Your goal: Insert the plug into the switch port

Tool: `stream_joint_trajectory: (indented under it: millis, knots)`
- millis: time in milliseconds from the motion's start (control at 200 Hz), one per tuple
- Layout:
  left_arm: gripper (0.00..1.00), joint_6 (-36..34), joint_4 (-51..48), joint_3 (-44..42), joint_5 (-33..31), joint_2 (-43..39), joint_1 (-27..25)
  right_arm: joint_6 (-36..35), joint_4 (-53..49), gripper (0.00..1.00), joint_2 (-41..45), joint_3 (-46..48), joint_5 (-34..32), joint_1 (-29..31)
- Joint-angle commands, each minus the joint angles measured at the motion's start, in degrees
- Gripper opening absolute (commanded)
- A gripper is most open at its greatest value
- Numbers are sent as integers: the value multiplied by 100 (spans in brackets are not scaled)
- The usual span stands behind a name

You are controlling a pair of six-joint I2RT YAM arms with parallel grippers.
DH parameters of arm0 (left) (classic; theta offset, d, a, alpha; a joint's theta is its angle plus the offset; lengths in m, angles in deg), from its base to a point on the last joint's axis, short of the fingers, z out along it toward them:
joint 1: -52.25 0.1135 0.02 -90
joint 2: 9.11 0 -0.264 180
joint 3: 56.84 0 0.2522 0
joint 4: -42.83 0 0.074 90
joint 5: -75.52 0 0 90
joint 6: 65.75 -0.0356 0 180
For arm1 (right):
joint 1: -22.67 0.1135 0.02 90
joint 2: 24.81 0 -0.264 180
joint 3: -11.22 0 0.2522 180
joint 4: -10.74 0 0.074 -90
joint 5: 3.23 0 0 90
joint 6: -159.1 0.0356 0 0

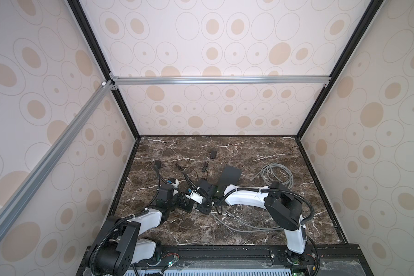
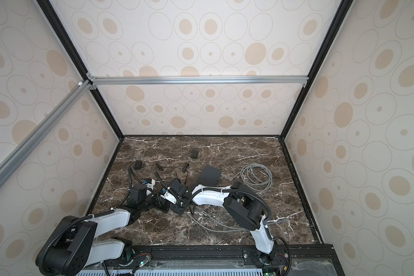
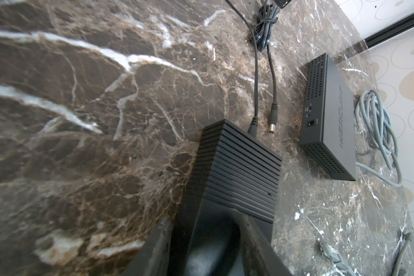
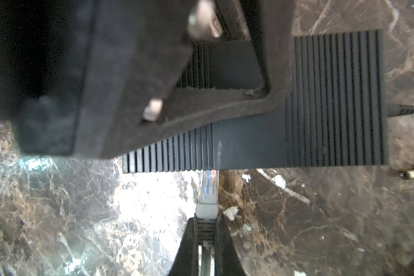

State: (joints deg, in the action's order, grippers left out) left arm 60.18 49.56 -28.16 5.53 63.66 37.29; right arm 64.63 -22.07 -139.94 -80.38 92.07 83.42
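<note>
Clear plug (image 4: 207,191) at black switch (image 4: 332,100)

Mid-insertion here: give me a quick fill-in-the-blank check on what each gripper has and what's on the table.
The left gripper clamps the ribbed black ____.
The right gripper pinches a clear Ethernet ____.
The coiled cable beside the perforated box is ____.
Missing: switch; plug; grey.
</note>
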Motion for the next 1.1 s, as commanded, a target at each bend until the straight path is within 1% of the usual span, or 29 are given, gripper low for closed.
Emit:
stream_joint_trajectory:
  millis: [0,195,270,470,600,700,895,1095]
  knots:
    - [47,-24,-103,-161,518,-76,-201,-246,571,0,-53,-336,37,44]
    - [47,-50,-61,-231,651,-156,-236,-635,1160,0,3,-146,450,-99]
    - [47,-59,-43,-257,662,-119,-283,-822,1353,0,51,-58,390,-100]
    - [46,-112,-106,-226,587,25,-369,-1229,1451,0,70,-25,301,-100]
    - [45,-112,-111,-226,583,14,-381,-1655,1737,0,39,127,235,-103]
    - [45,-111,-106,-226,600,9,-385,-1671,1896,0,36,145,217,-107]
    - [45,-112,-33,-210,662,93,-446,-1597,1549,0,-220,-334,378,-107]
    - [45,-106,-24,-191,662,167,-531,-1479,1561,0,-312,-617,578,-102]
